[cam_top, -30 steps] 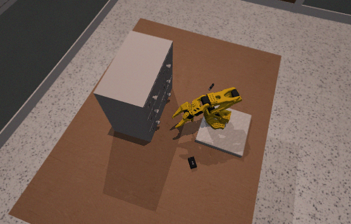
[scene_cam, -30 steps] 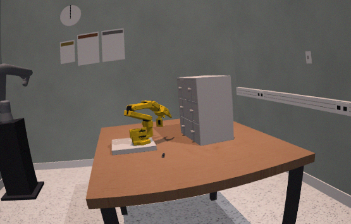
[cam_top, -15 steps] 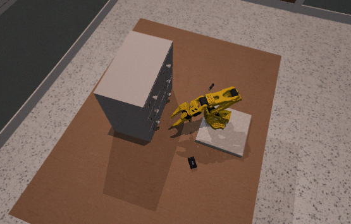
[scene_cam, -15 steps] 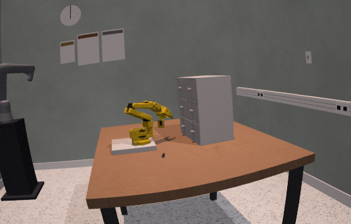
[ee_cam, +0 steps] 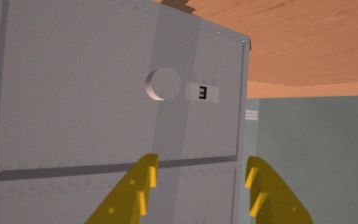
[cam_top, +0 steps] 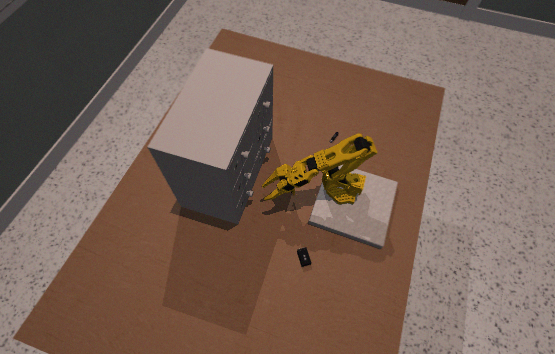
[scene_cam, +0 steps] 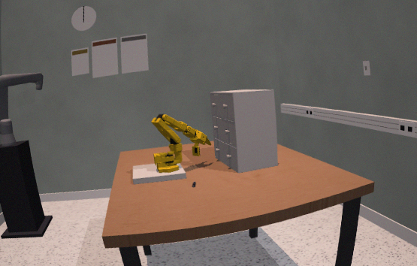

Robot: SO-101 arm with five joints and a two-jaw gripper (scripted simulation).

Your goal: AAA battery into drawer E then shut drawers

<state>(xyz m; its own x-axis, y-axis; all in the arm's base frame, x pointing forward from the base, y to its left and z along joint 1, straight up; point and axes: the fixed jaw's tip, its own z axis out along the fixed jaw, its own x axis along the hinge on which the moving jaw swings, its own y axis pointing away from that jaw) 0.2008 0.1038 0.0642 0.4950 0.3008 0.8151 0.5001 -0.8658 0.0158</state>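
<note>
A small dark cylinder, apparently the AAA battery (cam_top: 334, 137) (scene_cam: 194, 184), lies on the table beside the arm. The grey chest (cam_top: 213, 105) (scene_cam: 255, 131) stands upright, its drawers looking shut. In the wrist view, which shows the chest upside down, drawer E (ee_cam: 80, 90) is in the bottom row at the chest's edge, with its round knob (ee_cam: 165, 83) beside the label. My gripper (cam_top: 263, 193) (scene_cam: 210, 143) (ee_cam: 203, 159) is partly open and empty, just in front of the chest face. In the wrist view the knob is beyond the fingertips and left of their midpoint, touching neither finger.
A small black box (cam_top: 304, 257) lies on the table (cam_top: 343, 295) (scene_cam: 273, 191), on the other side of the arm from the battery. The arm stands on a white base plate (cam_top: 380, 220) (scene_cam: 143, 176). Other knobs protrude from the chest front close to the gripper.
</note>
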